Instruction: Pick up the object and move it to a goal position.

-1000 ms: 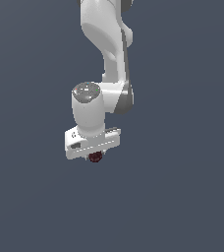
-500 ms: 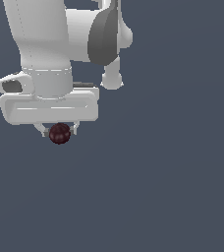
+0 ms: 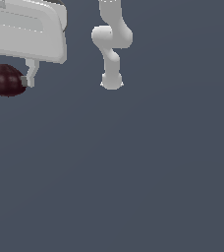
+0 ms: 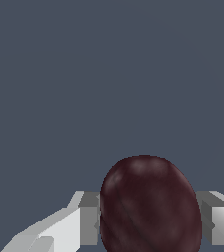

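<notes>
Exterior view: the gripper (image 3: 8,81) sits at the upper left corner, cut off by the frame's top and left edges. Only its white housing and one finger (image 3: 31,73) show; the other finger is out of frame or behind the ball.

The ball (image 3: 5,80), dark maroon and faintly faceted, hangs just under the housing, touching the visible finger on the exterior view's right side. Its left edge nearly meets the frame edge.

Arm links (image 3: 111,44) stand well apart, toward the top centre, their upper part cropped.

Wrist view: the ball (image 4: 151,204) fills the space between two fingers (image 4: 87,219), its lower part cut off by the frame. Jaws are closed on the ball, pads touching both sides.

Background is plain grey-blue; no table or surface can be made out. No containers in either view.
</notes>
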`<control>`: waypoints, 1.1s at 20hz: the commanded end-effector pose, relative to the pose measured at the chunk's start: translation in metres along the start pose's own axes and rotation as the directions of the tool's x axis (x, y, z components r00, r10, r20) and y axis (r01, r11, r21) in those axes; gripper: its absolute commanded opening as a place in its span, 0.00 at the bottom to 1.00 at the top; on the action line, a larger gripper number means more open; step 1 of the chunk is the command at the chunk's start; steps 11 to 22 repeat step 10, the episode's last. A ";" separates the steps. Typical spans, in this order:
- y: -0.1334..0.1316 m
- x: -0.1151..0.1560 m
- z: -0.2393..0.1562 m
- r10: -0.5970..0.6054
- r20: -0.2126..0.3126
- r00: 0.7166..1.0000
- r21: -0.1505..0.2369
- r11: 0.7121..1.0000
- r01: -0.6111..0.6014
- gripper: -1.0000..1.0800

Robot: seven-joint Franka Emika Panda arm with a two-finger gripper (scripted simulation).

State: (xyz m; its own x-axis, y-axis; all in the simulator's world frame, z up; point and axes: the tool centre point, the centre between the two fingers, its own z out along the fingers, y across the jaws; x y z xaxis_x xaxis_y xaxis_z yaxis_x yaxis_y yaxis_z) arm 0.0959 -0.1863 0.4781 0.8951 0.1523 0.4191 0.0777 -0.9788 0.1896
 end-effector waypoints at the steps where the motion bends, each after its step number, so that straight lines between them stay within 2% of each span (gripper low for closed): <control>1: 0.009 0.005 -0.018 0.012 -0.017 1.000 -0.011 1.000 -0.012 0.00; 5: 0.015 0.008 -0.029 0.020 -0.027 0.999 -0.018 1.000 -0.020 0.00; 22: 0.013 0.007 -0.023 0.017 -0.022 1.000 -0.015 1.000 -0.017 0.00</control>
